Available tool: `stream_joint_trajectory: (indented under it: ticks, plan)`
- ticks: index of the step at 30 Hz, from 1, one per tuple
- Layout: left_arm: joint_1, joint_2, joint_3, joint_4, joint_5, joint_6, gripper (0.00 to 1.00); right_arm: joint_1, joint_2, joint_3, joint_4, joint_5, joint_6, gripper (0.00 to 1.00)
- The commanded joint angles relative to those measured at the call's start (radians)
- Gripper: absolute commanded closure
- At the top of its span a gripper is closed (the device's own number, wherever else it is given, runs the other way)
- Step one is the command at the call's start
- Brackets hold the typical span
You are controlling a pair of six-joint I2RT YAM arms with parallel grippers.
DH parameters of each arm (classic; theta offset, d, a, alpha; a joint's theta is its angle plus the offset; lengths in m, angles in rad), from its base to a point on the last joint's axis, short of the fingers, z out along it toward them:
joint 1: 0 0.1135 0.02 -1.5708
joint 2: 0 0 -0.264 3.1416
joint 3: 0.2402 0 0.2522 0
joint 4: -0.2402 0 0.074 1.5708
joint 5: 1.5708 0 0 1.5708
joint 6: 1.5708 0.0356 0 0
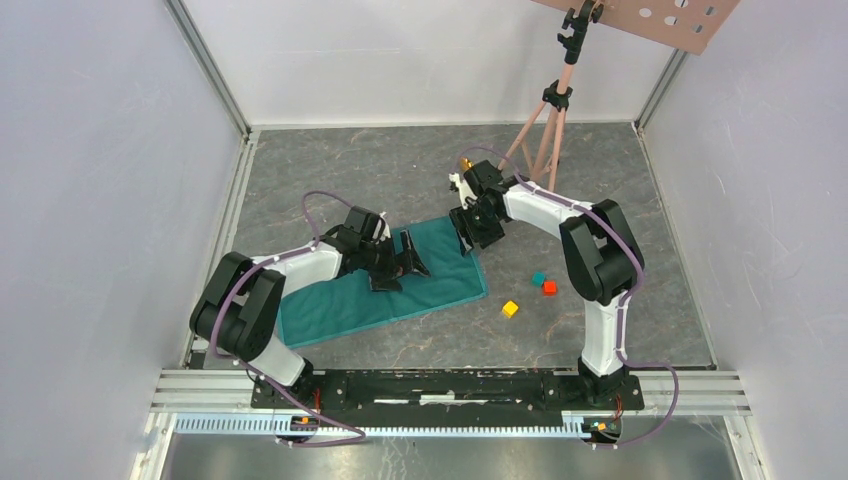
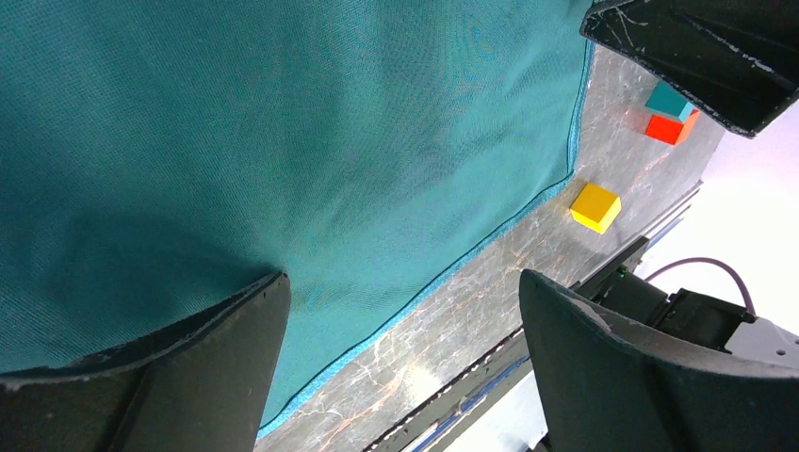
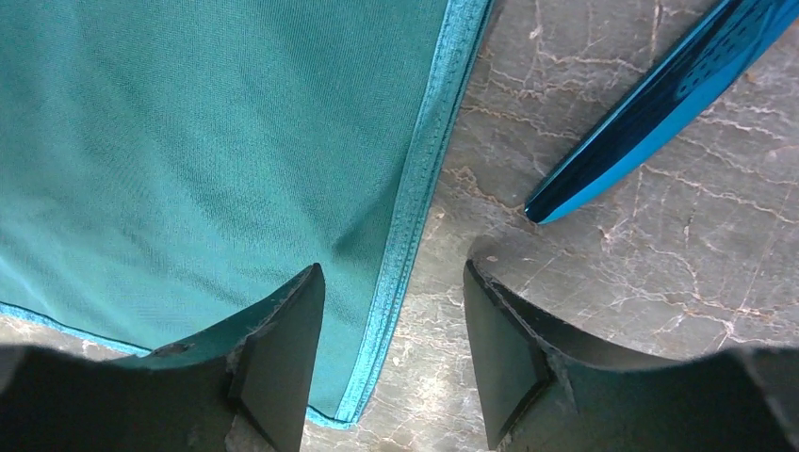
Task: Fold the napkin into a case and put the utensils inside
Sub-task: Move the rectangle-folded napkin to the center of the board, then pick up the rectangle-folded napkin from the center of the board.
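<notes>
The teal-green napkin [image 1: 380, 292] lies flat on the table as a long folded rectangle, slanting from near left to far right. My left gripper [image 1: 400, 266] is open and empty over its middle; in the left wrist view [image 2: 400, 363] the jaws straddle the cloth's [image 2: 283, 141] near hem. My right gripper [image 1: 468, 238] is open and empty at the cloth's far right corner; in the right wrist view [image 3: 391, 353] it straddles the doubled side hem of the cloth [image 3: 188, 141]. The blue knife [image 3: 660, 99] lies on bare table just beyond. The gold spoon [image 1: 465, 162] peeks out behind the right arm.
Yellow [image 1: 510, 309], red [image 1: 549, 288] and teal [image 1: 538, 278] cubes sit right of the napkin; they also show in the left wrist view, yellow [image 2: 595, 206] nearest. A tripod [image 1: 545, 130] stands at the back right. White walls enclose the grey table [image 1: 400, 180].
</notes>
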Motion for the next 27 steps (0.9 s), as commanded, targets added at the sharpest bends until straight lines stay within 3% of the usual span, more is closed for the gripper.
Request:
stream_joint_trajectory:
  ticks: [1,8,14,22,27]
  plan:
    - [-0.006,0.011,-0.008,-0.064,-0.009,0.056,0.01,0.016,-0.006,-0.021,-0.047,0.031,0.023,0.40]
    - [-0.008,-0.048,0.059,-0.092,-0.005,0.050,0.00,0.055,0.019,0.028,-0.118,0.074,0.045,0.46]
    - [-0.008,-0.151,0.147,-0.209,-0.060,0.094,0.00,0.070,0.070,0.069,-0.172,0.100,0.057,0.51]
    - [-0.006,-0.314,0.188,-0.331,-0.142,0.131,0.00,0.081,0.149,0.101,-0.170,0.111,0.070,0.54]
    - [-0.007,-0.386,0.209,-0.392,-0.180,0.147,0.00,0.083,0.169,0.085,-0.143,0.124,0.086,0.61]
